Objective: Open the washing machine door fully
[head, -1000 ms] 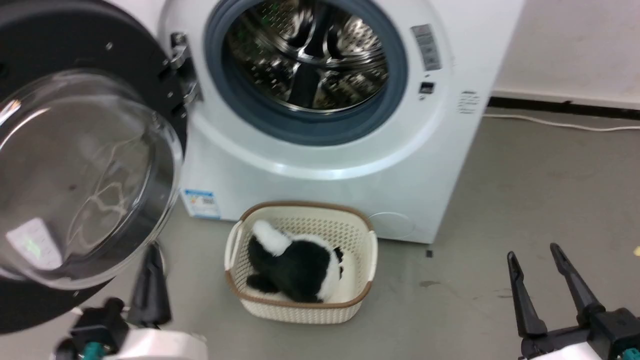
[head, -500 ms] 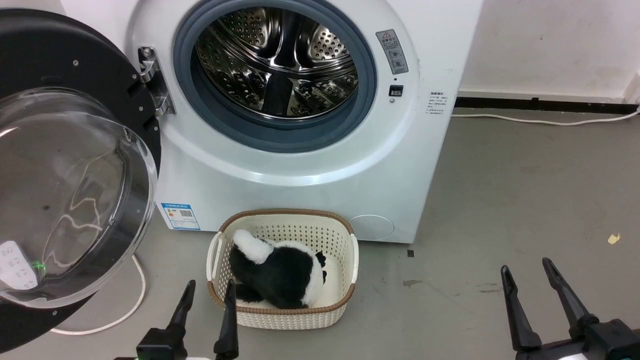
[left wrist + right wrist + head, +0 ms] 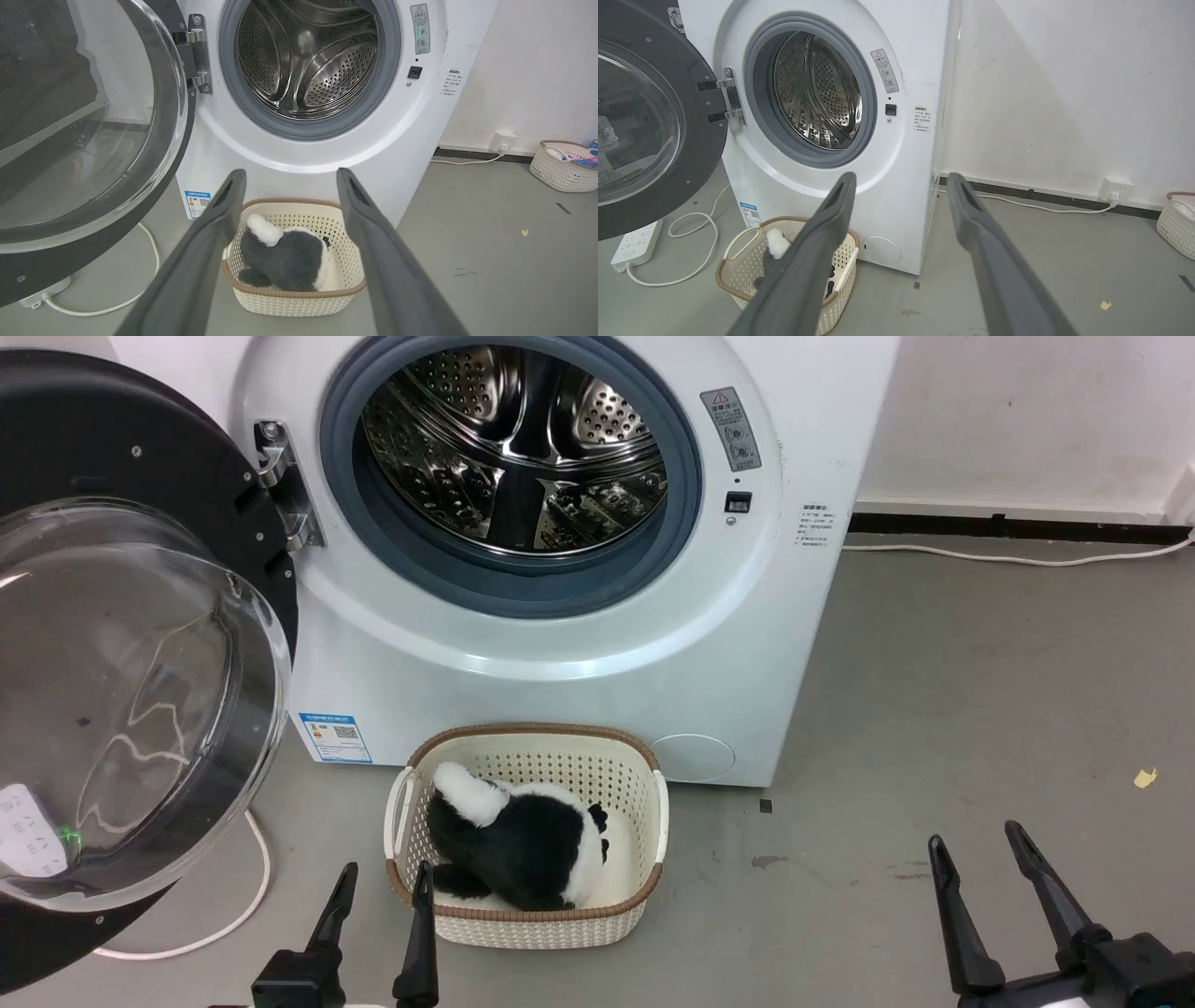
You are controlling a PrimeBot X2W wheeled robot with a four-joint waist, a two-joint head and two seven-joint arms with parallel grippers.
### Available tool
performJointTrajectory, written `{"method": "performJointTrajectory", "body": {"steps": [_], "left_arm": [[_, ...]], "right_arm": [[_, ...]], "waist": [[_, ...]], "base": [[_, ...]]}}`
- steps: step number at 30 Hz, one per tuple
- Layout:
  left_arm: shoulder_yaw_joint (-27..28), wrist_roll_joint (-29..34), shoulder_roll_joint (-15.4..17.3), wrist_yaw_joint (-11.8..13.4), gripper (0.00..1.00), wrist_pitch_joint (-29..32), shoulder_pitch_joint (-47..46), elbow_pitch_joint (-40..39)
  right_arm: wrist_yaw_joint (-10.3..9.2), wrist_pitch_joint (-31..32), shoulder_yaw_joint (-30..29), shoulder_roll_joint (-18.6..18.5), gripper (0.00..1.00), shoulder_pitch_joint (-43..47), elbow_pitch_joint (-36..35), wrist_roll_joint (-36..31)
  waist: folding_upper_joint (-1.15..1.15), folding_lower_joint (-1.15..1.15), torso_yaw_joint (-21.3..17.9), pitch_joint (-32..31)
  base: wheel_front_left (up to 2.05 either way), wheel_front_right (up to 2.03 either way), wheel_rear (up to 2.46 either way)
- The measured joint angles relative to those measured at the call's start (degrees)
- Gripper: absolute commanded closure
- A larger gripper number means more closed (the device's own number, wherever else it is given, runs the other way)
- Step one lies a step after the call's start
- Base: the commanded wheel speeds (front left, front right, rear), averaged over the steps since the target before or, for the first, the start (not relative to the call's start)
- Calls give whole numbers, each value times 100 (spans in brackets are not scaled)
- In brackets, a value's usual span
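Head view: washing machine door (image 3: 131,663) hangs swung out, hinged left on the washing machine (image 3: 560,700); your left hand (image 3: 387,870) and right hand (image 3: 973,833) gape wide, empty. Unheld, the door may drift back; your left hand could clip the basket (image 3: 532,732).

The black washing machine door (image 3: 121,700) hangs wide open at my left. The white washing machine (image 3: 560,681) bares its steel drum (image 3: 523,448).
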Motion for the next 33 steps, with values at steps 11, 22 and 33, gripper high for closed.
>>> {"method": "performJointTrajectory", "body": {"steps": [11, 22, 33], "left_arm": [[24, 3, -12, -3, 100, 43, -3, -5], [90, 102, -53, -57, 100, 147, -10, -36], [164, 207, -78, -103, 100, 272, -29, -81]], "right_arm": [[0, 36, 7, 0, 100, -3, 10, -2], [0, 159, 30, 0, 100, -20, 14, -3], [0, 303, 56, 0, 100, -56, 26, -11]], "waist": [[0, 0, 0, 1], [0, 0, -23, 6], [0, 0, -45, 10]], "base": [[0, 0, 0], [0, 0, 0], [0, 0, 0]]}}
